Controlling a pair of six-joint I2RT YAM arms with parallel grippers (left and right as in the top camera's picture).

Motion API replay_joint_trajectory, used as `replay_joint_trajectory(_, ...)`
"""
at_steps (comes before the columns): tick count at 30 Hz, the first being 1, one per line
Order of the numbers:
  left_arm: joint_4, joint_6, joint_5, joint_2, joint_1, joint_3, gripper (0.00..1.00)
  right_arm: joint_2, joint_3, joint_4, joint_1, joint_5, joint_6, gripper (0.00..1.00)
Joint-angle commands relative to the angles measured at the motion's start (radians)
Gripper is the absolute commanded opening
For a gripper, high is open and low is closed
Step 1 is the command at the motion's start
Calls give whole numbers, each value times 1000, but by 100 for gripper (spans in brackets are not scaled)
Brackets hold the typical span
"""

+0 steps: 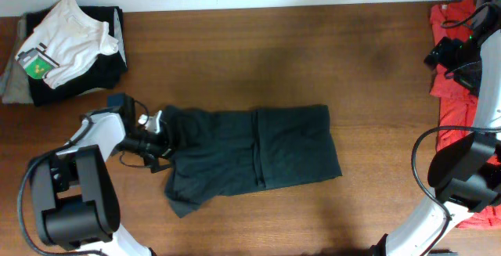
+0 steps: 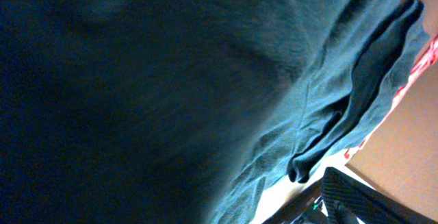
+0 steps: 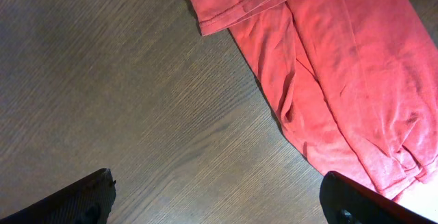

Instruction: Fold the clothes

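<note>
The black shirt (image 1: 258, 150) is lying in the middle of the counter (image 1: 313, 45). It is partly folded, with a crease running across its middle and a sleeve sticking out at its near left corner. The left gripper (image 1: 156, 135) is sitting low at the shirt's left edge, touching the cloth. In the left wrist view the shirt's cloth is filling nearly the whole frame, so I cannot tell how the jaws are standing. The right gripper (image 3: 217, 179) is hanging wide open over bare wood at the far right of the counter, holding nothing. It is just beside the red shirt (image 3: 342, 66), which is lying rumpled along the right edge. A pile of folded clothes (image 1: 70, 45), white on black, is resting at the far left corner.
</note>
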Motion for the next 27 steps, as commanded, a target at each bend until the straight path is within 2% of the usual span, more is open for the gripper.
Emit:
replay_joint_trajectory(1, 49, 12, -74, 47, -72, -48, 84, -12, 11, -2, -1, 20, 5, 99)
replay_joint_trajectory(2, 60, 13, -84, 47, -74, -48, 59, -12, 11, -2, -1, 19, 5, 99)
replay_joint_trajectory(3, 68, 12, -93, 47, -74, -48, 46, -12, 11, -2, -1, 20, 5, 99)
replay_joint_trajectory(4, 79, -4, -124, 47, -70, -48, 16, -12, 11, -2, -1, 20, 5, 99)
replay_joint_trajectory(5, 80, -30, -159, 47, -64, -46, 6, -12, 11, -2, -1, 20, 5, 99)
replay_joint_trajectory(6, 80, -58, -199, 47, -58, -43, 1, -12, 11, -2, -1, 20, 5, 99)
replay_joint_trajectory(9, 55, -114, -322, 47, -41, -16, 1, -12, 11, -2, -1, 20, 5, 99)
replay_joint_trajectory(13, -80, -183, -528, 47, 25, 111, 1, -12, 11, -2, -1, 20, 5, 99)
replay_joint_trajectory(16, -184, -183, -567, 47, 93, 277, 1, -12, 11, -2, -1, 20, 5, 99)
replay_joint_trajectory(20, -323, -190, -631, 47, 109, 428, 1, -12, 11, -2, -1, 19, 5, 99)
replay_joint_trajectory(24, -489, -190, -692, 41, 69, 622, 1, -12, 11, -2, -1, 20, 5, 99)
replay_joint_trajectory(27, -538, -190, -694, 25, 15, 694, 1, -12, 11, -2, -1, 19, 5, 99)
